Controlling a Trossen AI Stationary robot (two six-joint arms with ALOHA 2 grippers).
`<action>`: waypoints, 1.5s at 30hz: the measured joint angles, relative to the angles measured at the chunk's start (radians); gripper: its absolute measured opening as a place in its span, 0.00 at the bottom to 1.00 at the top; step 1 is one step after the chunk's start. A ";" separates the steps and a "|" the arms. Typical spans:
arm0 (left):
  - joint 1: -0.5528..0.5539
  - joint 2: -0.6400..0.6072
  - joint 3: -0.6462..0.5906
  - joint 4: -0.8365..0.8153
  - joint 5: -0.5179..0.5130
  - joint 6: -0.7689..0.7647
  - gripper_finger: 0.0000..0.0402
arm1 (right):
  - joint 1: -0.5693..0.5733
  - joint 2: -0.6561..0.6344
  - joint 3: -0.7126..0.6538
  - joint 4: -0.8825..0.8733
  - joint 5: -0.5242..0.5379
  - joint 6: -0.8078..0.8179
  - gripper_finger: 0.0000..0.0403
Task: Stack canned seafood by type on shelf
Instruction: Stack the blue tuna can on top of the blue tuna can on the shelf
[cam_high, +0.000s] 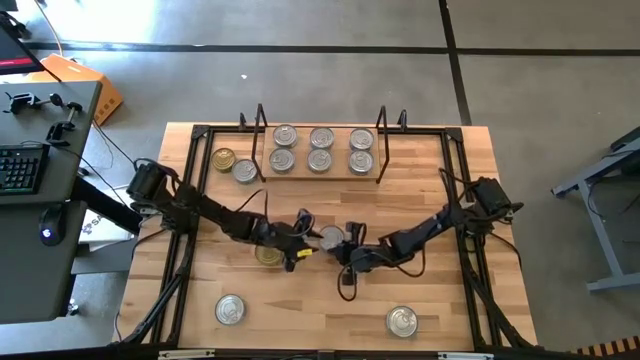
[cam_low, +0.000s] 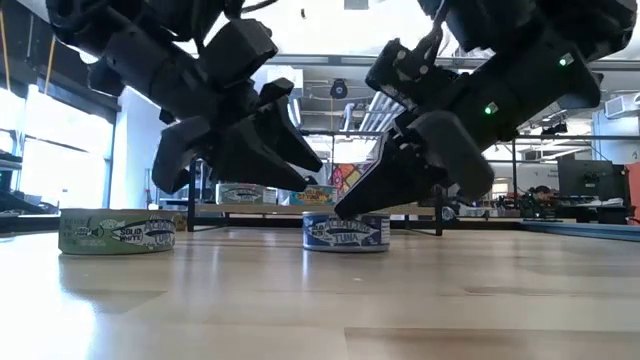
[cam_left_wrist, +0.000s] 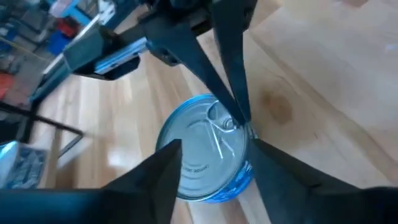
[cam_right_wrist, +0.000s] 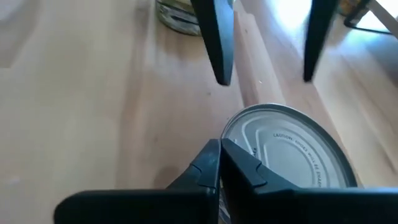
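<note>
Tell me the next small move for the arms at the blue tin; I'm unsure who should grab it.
Probably the left hand should close on the blue tin: its fingers are open on either side of it, while the right hand is shut at the tin's rim, holding nothing.

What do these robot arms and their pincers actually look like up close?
Both arms are dark, jointed, and trailed by black cables. The left gripper has a yellow patch beside it; its fingers are flat black wedges tapering to points. The right gripper looks alike, and a small green light glows on its arm in the low view.
</note>
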 joint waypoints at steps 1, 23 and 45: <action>0.009 0.001 0.000 -0.002 0.029 -0.002 0.48 | 0.005 0.000 0.000 0.006 0.000 0.000 0.00; 0.018 0.146 0.001 0.114 0.144 0.056 0.14 | 0.068 -0.003 0.000 0.122 0.020 -0.018 0.00; -0.003 -0.013 0.023 0.075 0.274 -0.223 0.00 | 0.194 -0.141 0.001 0.044 0.144 -0.230 0.44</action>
